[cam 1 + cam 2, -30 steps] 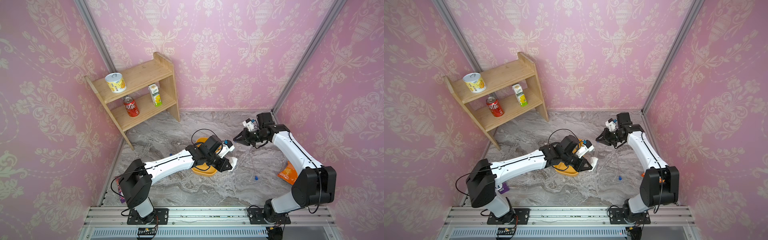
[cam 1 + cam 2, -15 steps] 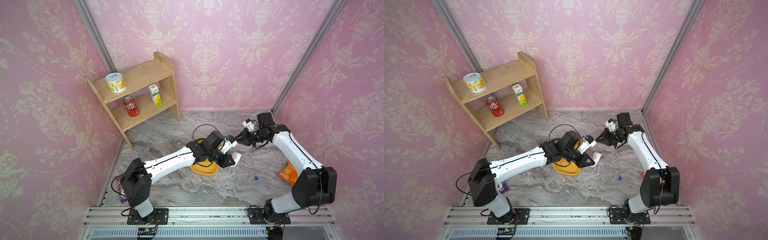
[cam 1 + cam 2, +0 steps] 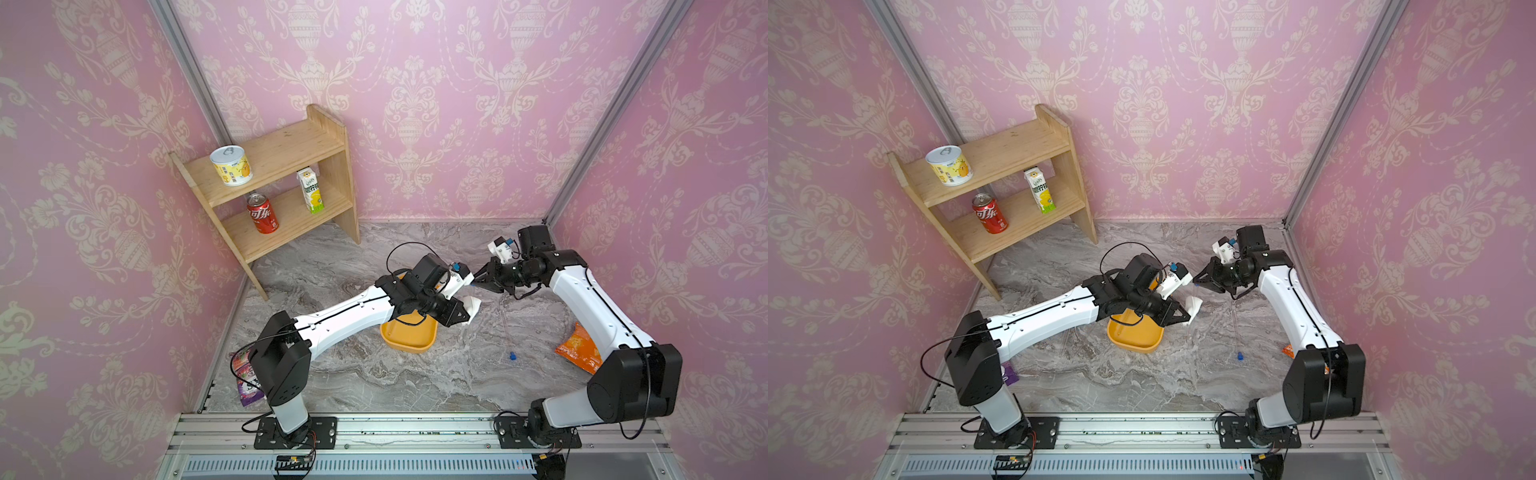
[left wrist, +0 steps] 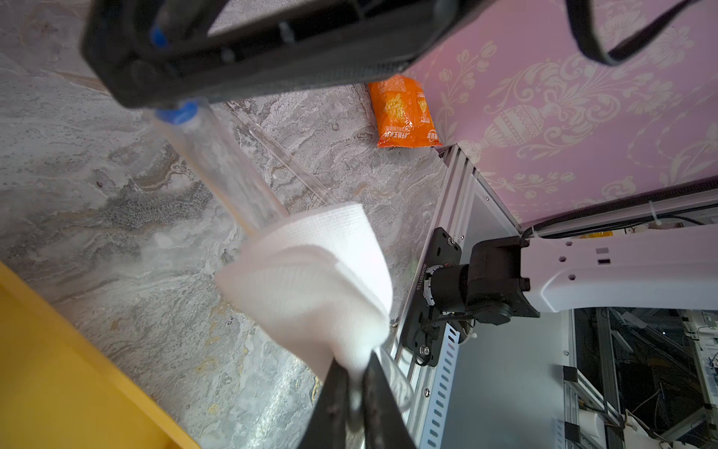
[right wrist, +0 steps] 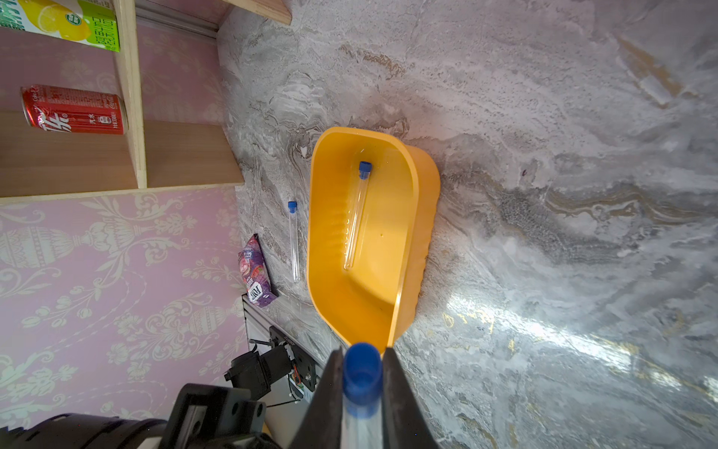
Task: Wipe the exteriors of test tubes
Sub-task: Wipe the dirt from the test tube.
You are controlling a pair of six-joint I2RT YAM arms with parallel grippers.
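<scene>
- A spare tube [image 5: 294, 241] lies on the marble table [image 3: 374, 382], at about 9 o'clock of the yellow tray [image 5: 412, 217]. A 2nd tube [image 5: 357, 217] rests inside the tray.
- The left claw [image 4: 355, 373] is pinched closed on a folded white wipe [image 4: 311, 272], at 2 o'clock of the tray.
- The held tube [image 4: 221, 167] passes through that wipe and rises between 12 and 1 o'clock into the right claw [image 5: 363, 355], which is clamped on its blue cap [image 5: 361, 381].
- A 4th tube [image 3: 505, 328] lies loose at 5 o'clock of the right claw.
- Risk: the only firm hold is on the cap, so a hard drag of the wipe could pull the cap off or slide the tube out.
- Risk: the fold looks loose around the tube, so a stroke may slip off the rounded end and leave part of the wall untouched.
- Risk: a dropped tube could roll into the loose one, or on toward the orange snack bag [image 3: 579, 351].
</scene>
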